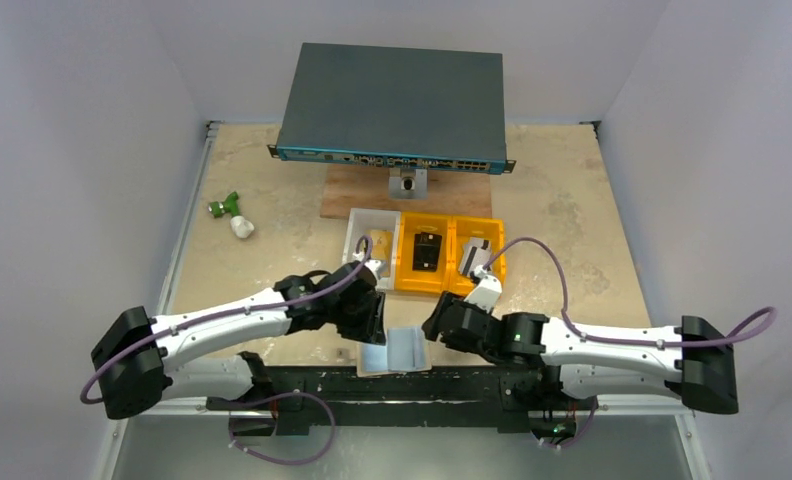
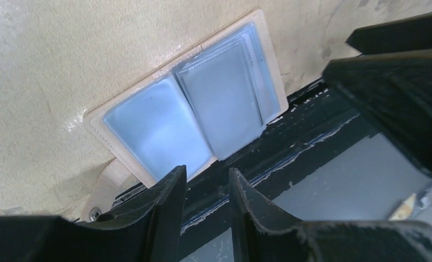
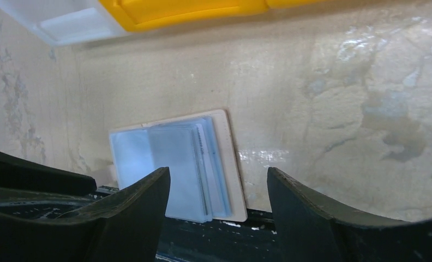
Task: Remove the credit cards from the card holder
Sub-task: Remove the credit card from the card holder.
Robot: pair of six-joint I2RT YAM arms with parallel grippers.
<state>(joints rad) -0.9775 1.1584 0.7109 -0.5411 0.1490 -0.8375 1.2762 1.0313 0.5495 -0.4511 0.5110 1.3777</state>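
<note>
At the table's near edge the card holder lies opened flat, blue face up. Left pincer, just left of the holder, is part open, empty; right pincer, just right of it, gapes wide, empty.

The left claw and the right claw face each other across a narrow gap, each blocking the other's path. Only the flat card holder lies between them. Behind both claws the black rail runs along the table edge, just at the holder's near side. Ahead of them a bare strip reaches 3 bins, which wall off the way forward. Outward of the left claw, bare surface runs to a green-and-white object, well apart. Outward of the right claw the surface lies open. Both claws' jaws stand apart with nothing between them.
</note>
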